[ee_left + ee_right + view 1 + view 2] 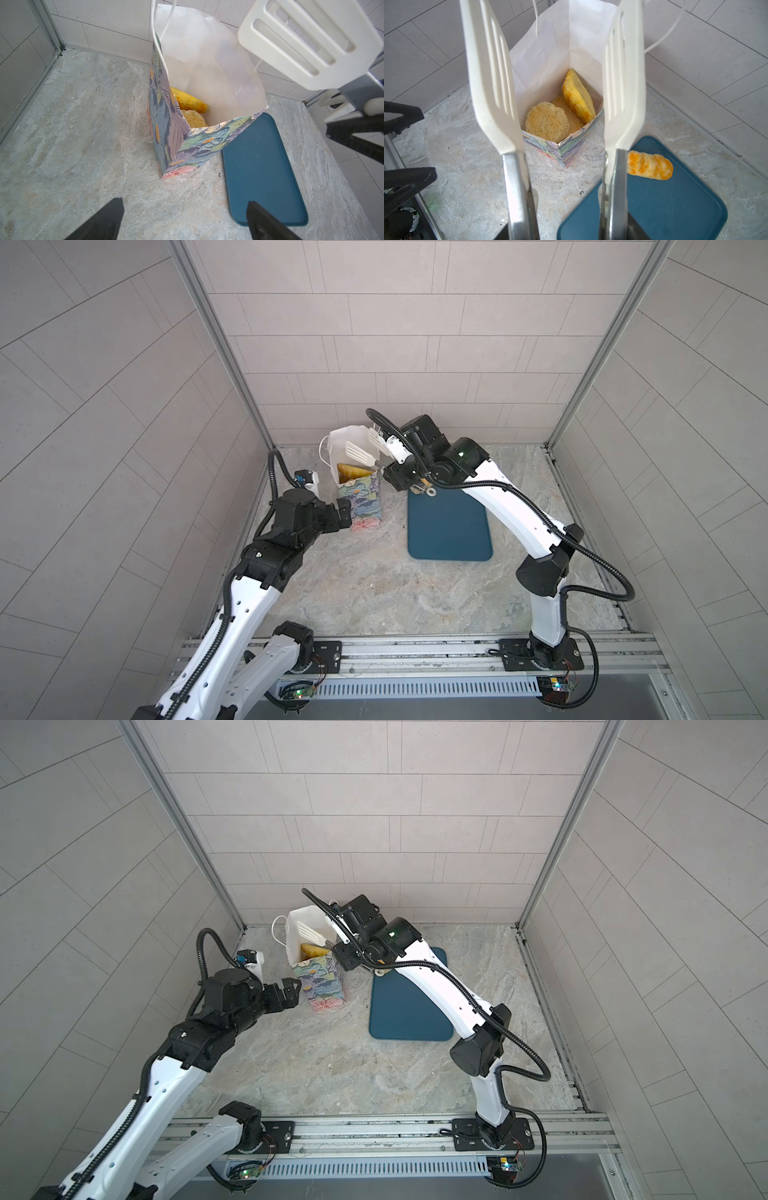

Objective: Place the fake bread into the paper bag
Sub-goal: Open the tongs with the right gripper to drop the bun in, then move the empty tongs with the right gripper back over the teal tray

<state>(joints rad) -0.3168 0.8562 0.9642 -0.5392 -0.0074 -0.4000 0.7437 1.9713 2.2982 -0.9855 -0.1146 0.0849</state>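
Right wrist view: the tongs [492, 83] are seen from behind, with their two white slotted blades held apart above the open mouth of the paper bag [550, 52].
Fake bread in the bag: a round pale piece [547, 122] is seen lying low against the near corner. A thicker yellow piece [578, 97] is leaned on edge against a side wall. A third is partly covered between them.
Fake bread outside the bag: one striped roll [650, 167] is seen on the teal tray [664, 207], near the tray corner closest to the bag.
Right gripper [392, 472]: it is clenched around the metal handles of the tongs, as shown in a top view. Nothing is caught between the blades.
Left gripper [185, 204]: it is released, with its two black fingers spread wide. It is held low, near the printed side of the bag and not around it. Whether the paper is touched cannot be told.
Paper bag: it is stood upright on the marble-patterned table [374, 593], near the back wall [374, 344], with its white lining and a cord handle [664, 35] exposed.
Tray: it is laid flat just beside the bag, on the right arm's side. Its far end is hidden by the right arm [519, 506] in both top views.
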